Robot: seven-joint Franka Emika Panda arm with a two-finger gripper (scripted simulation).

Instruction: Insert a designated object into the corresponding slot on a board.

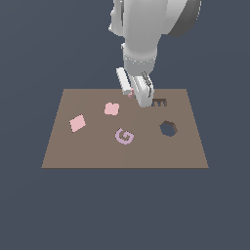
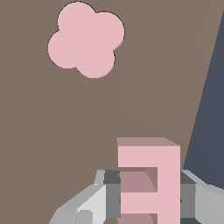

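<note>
The pale pink E-shaped block (image 2: pixel 148 157) sits between my gripper's (image 2: pixel 148 194) two fingers, which are shut on its sides. In the exterior view only a sliver of the pink E block (image 1: pixel 130 94) shows between the fingers of the gripper (image 1: pixel 133 93), near the back edge of the brown board (image 1: pixel 88 151). The dark E-shaped slot (image 1: pixel 159 102) lies a short way toward the exterior view's right of the gripper, uncovered. I cannot tell whether the block touches the board or hangs just above it.
On the board lie a pink flower-shaped piece (image 1: pixel 112 108) (image 2: pixel 86 39), a pink diamond-like square tile (image 1: pixel 77 123) and a purple G (image 1: pixel 124 136). A larger hexagonal hole (image 1: pixel 168 128) sits in front of the E slot. The board's edge runs close beside the block in the wrist view.
</note>
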